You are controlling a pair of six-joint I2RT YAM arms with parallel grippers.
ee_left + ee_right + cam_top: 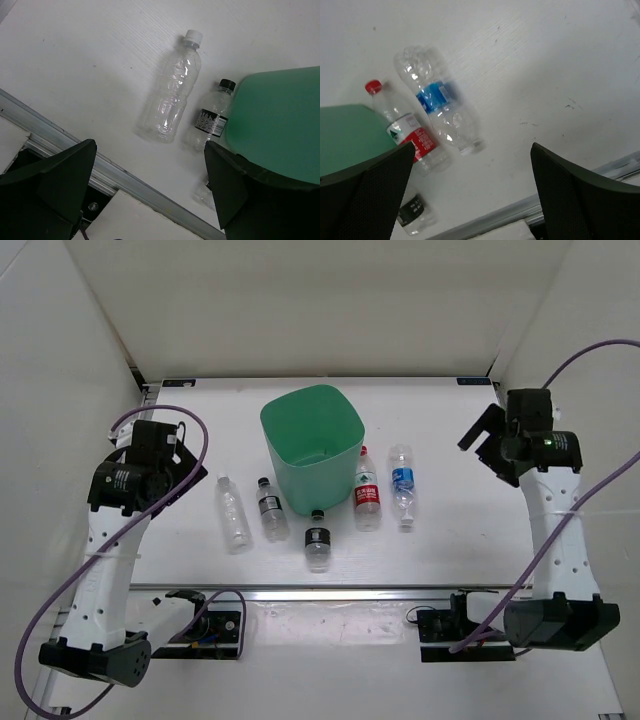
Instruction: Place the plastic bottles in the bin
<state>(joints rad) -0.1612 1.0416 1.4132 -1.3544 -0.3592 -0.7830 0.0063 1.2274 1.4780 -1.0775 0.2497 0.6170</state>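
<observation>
white tabletop [450, 440] inside a white-walled enclosure, seen from above. a mint-green bin [290, 480] stands upright at the middle, open and with no bottles in it.

five clear bottles lie flat around its near half, none taken up yet. left of the bin lie the plain bottle [234, 512] and, just beside it, a dark-label bottle [270, 508]. a second dark-label bottle [317, 538] lies just near the bin, with its cap at the bin's base. right of the bin lie the red-label bottle [367, 490] and the blue-label bottle [403, 483], side by side.

every long axis runs roughly near to far. four caps point far. the blue-label bottle is reversed, neck toward the near edge.

all look empty, so likely very light, thin-walled and easy to dent. the blue one already looks crumpled. smooth and round, they may roll or slip. a gentle hold across the mid-body, at the label, seems best.

left tool [150, 150] hangs above the left side, fingers spread wide, holding nothing. right tool [472, 150] hangs above the right side, likewise spread and holding nothing.
</observation>
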